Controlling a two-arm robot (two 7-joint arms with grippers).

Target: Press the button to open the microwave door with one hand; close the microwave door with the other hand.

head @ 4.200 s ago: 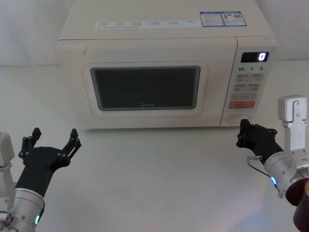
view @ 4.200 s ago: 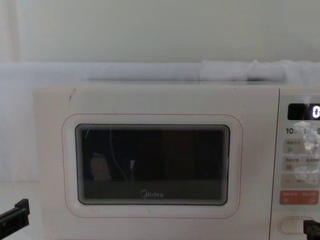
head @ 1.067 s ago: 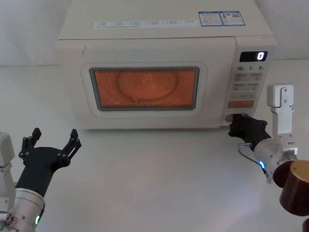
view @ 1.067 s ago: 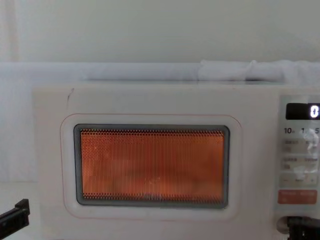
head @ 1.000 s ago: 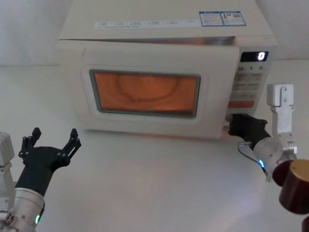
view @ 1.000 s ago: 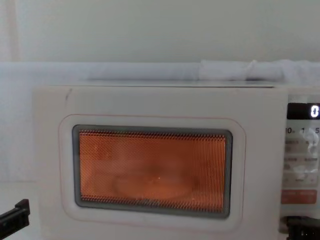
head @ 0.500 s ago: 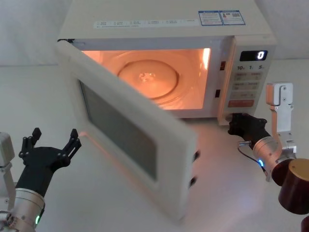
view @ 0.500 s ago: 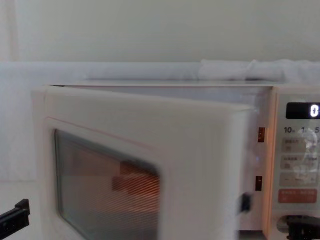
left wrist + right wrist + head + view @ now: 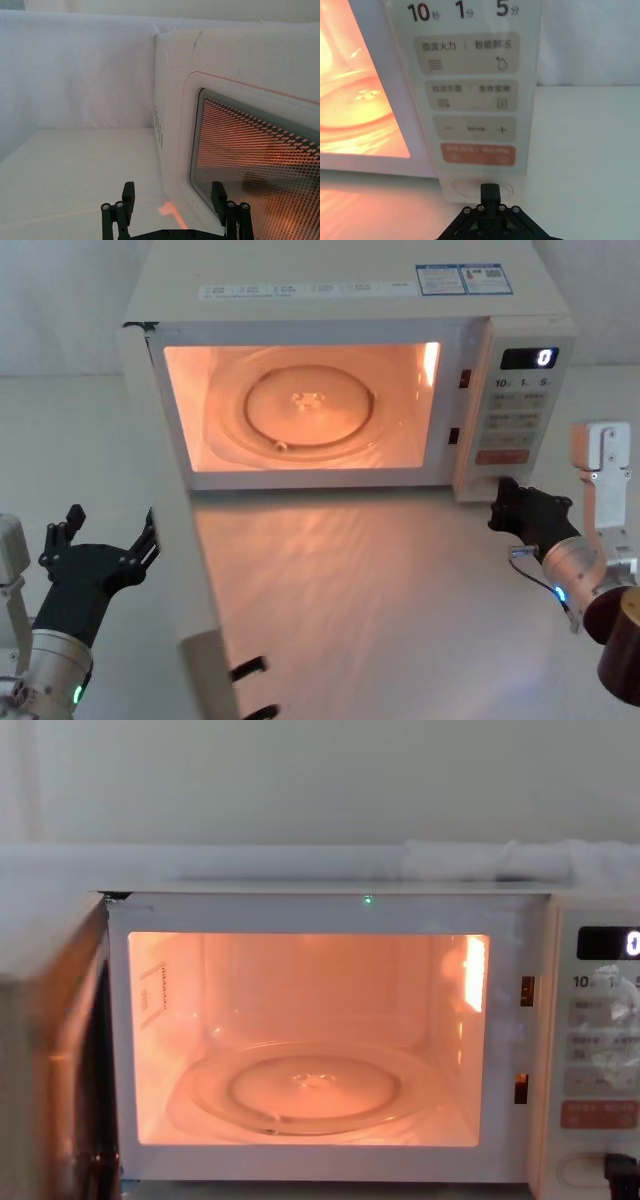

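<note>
Left gripper (image 9: 105, 540), black and angular on a silver wrist with a green glow, sits low at the table's left, fingers spread wide, nothing between them. Its wrist view adds what the head view lacks: the outer face of the broad cream-white microwave door (image 9: 240, 130), its meshed window glowing orange, just beyond the open fingertips (image 9: 129, 192).

Head view: the door (image 9: 185, 570) is swung fully out on its left hinge, edge-on, latch hooks at its free end.

The cream microwave's (image 9: 330, 285) cavity is lit orange; a round glass turntable (image 9: 310, 1088) lies on its floor, with nothing on it.

Right gripper (image 9: 505, 505), black, fingers closed together, tip just short of the wide pill-shaped cream button (image 9: 480, 188) at the foot of the control panel (image 9: 470, 100). Contact: cannot tell.
</note>
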